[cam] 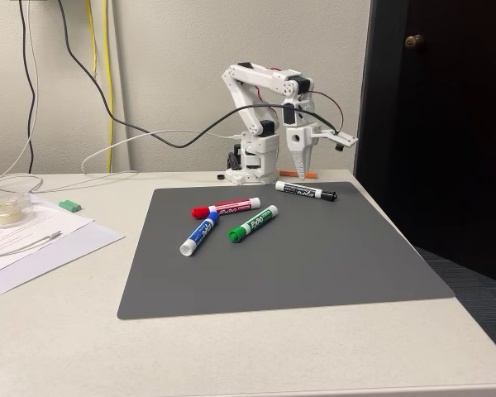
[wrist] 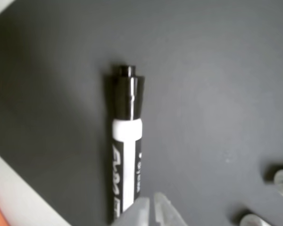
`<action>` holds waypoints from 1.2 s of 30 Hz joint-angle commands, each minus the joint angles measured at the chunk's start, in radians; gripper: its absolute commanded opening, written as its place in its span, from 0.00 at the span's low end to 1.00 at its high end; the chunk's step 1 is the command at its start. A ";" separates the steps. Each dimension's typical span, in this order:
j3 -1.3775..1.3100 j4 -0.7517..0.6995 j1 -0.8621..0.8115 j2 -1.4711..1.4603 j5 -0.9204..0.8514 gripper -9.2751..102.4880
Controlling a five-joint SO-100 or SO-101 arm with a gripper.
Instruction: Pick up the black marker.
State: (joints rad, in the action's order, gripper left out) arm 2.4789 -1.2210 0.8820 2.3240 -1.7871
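Observation:
The black marker (cam: 306, 192) lies flat near the back right of the grey mat (cam: 281, 265), its black cap pointing right in the fixed view. My gripper (cam: 300, 164) hangs tip-down just behind and above the marker's barrel end, without touching it. In the wrist view the black marker (wrist: 126, 155) runs up the middle with its cap at the top. The gripper (wrist: 151, 209) enters from the bottom edge just right of the barrel, its two pale fingertips (wrist: 137, 213) pressed nearly together with nothing between them.
A red-capped marker (cam: 226, 207), a blue-capped marker (cam: 199, 233) and a green-capped marker (cam: 254, 224) lie mid-mat. Papers (cam: 33, 240), a tape roll (cam: 2, 213) and a small green block (cam: 69, 204) sit left. Cables hang on the wall. The table's right edge drops off beside a dark door (cam: 446, 124).

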 commanded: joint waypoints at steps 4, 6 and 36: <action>0.002 0.028 0.003 -0.006 0.012 0.15; 0.002 0.031 0.008 -0.017 0.023 0.16; 0.207 0.330 -0.098 -0.006 -0.061 0.32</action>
State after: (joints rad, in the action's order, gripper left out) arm 2.6584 -0.9281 0.8084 2.2810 -1.8300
